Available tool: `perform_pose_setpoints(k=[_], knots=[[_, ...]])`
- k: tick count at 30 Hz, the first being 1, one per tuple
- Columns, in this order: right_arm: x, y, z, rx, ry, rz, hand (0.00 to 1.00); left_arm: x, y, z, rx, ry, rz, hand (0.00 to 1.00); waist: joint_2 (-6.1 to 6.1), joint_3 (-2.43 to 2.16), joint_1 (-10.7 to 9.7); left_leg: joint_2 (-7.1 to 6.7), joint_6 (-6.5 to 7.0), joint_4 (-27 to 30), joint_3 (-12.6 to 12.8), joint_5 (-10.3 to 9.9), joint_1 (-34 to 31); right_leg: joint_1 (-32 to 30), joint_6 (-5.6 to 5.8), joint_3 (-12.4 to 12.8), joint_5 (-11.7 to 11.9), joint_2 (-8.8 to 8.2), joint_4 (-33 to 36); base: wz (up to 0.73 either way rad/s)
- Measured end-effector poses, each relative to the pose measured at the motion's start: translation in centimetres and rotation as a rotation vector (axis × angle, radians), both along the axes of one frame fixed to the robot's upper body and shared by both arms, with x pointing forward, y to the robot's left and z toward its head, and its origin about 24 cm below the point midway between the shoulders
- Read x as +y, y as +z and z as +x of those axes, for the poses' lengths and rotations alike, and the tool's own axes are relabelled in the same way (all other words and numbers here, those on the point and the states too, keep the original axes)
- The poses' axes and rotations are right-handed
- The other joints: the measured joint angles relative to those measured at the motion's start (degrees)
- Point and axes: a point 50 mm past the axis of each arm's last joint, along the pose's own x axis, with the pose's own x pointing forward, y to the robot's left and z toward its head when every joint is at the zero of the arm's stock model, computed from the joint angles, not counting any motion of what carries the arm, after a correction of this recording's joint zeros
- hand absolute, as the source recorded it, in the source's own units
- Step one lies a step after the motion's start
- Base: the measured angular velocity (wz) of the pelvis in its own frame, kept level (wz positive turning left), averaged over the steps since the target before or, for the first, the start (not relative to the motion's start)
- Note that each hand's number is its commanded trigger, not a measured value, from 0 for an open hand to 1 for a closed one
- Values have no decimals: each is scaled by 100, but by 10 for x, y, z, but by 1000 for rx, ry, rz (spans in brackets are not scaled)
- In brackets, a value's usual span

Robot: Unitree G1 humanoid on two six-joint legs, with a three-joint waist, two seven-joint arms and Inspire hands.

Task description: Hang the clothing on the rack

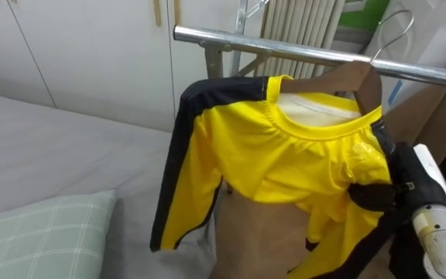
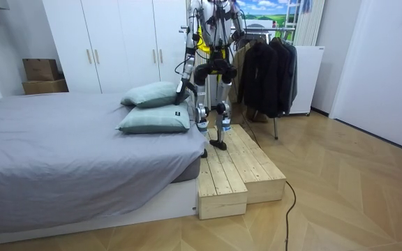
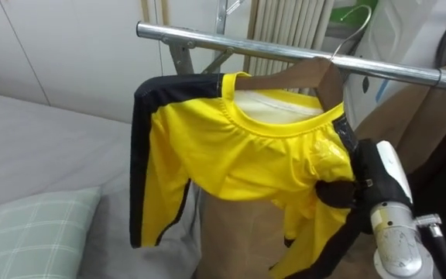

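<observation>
Yellow shirt point(image 1: 285, 155) (on wooden hanger point(image 1: 357, 79)) droops below rail point(image 1: 285, 49), clutched by right hand point(image 1: 374, 195).

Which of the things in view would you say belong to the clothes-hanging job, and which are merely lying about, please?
Job in hand: yellow shirt, wooden hanger, metal rail, right robot hand gripping the shirt.
Lying about: pillow, bed, white wardrobe, dark coats, cardboard boxes.

text: none legible | cardboard boxes point(image 2: 42, 75): possibly print, unreadable
</observation>
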Motion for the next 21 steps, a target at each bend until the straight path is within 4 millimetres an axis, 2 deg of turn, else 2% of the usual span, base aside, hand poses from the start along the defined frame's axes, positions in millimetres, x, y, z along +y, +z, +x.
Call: perform_pose_setpoints(k=[6, 12, 21], knots=[[-3, 3, 2, 0, 12, 15, 100, 1, 1, 3, -9, -7, 2, 0, -18, 0, 8, -8, 0, 1, -51, 0, 2, 1, 1, -85, -1, -18, 11, 4], [-4, 3, 13, 14, 22, 30, 100, 4, 2, 5, -16, -8, -1, 0, -39, 1, -11, -18, -10, 36, -84, 6, -6, 2, 37, -65, -46, -19, 60, 1], [-5, 1, 17, 28, 25, 48, 100, 5, 3, 7, -30, -10, 5, 0, -66, -1, -4, -26, -9, 113, -122, 6, -38, 13, 27, -71, -10, -29, 62, 0]])
